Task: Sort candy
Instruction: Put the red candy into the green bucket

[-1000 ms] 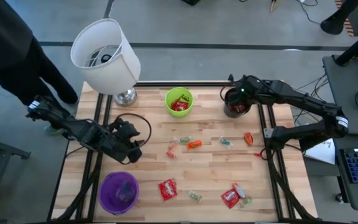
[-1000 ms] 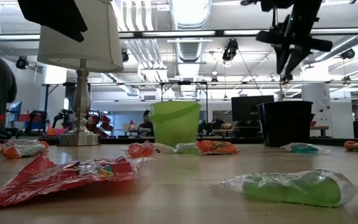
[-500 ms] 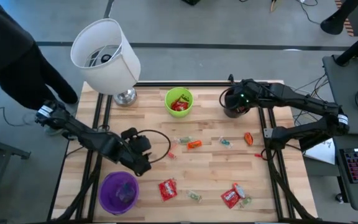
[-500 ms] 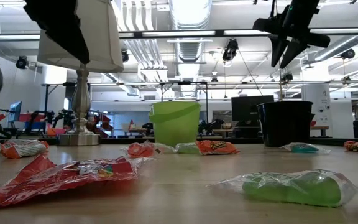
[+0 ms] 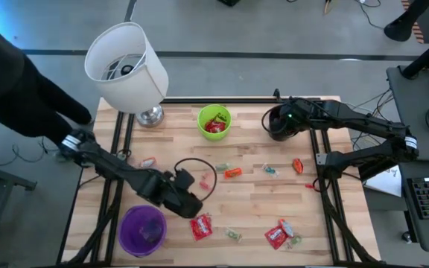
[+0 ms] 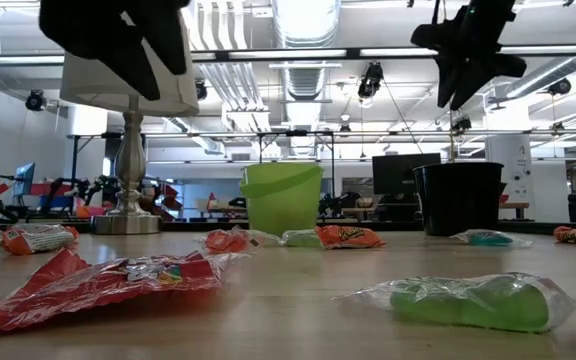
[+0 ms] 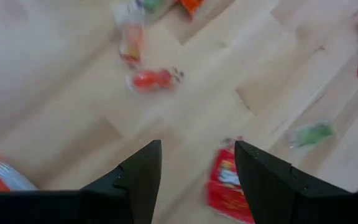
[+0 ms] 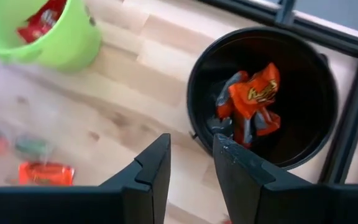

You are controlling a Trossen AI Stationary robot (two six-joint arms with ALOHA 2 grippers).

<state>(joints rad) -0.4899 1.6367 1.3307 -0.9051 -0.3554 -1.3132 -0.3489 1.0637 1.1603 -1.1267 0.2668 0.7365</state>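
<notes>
Candy lies scattered on the wooden table: red flat packets (image 5: 201, 225) (image 5: 276, 235), orange-red pieces (image 5: 233, 173) (image 5: 297, 165), and small green ones (image 5: 233, 235) (image 5: 272, 170). My left gripper (image 5: 192, 207) hangs open and empty above the table, just beyond a red packet (image 7: 229, 186) and right of the purple cup (image 5: 143, 229). My right gripper (image 5: 278, 123) hovers open and empty over the black cup (image 8: 319, 134), which holds orange wrapped pieces (image 8: 253, 99). The green cup (image 5: 214, 121) holds red candy.
A white-shaded lamp (image 5: 129, 67) stands on its metal base (image 5: 151, 115) at the far left corner. A person in dark clothing (image 5: 6, 82) stands off the table's left side. One more candy (image 5: 149, 161) lies near the left edge. Bare wood shows at the middle near edge.
My left gripper has swung toward the table's right and near edge, from beside the left rail to above the red packet by the purple cup. My right gripper has risen a little above the black cup. The person at the left has shifted.
</notes>
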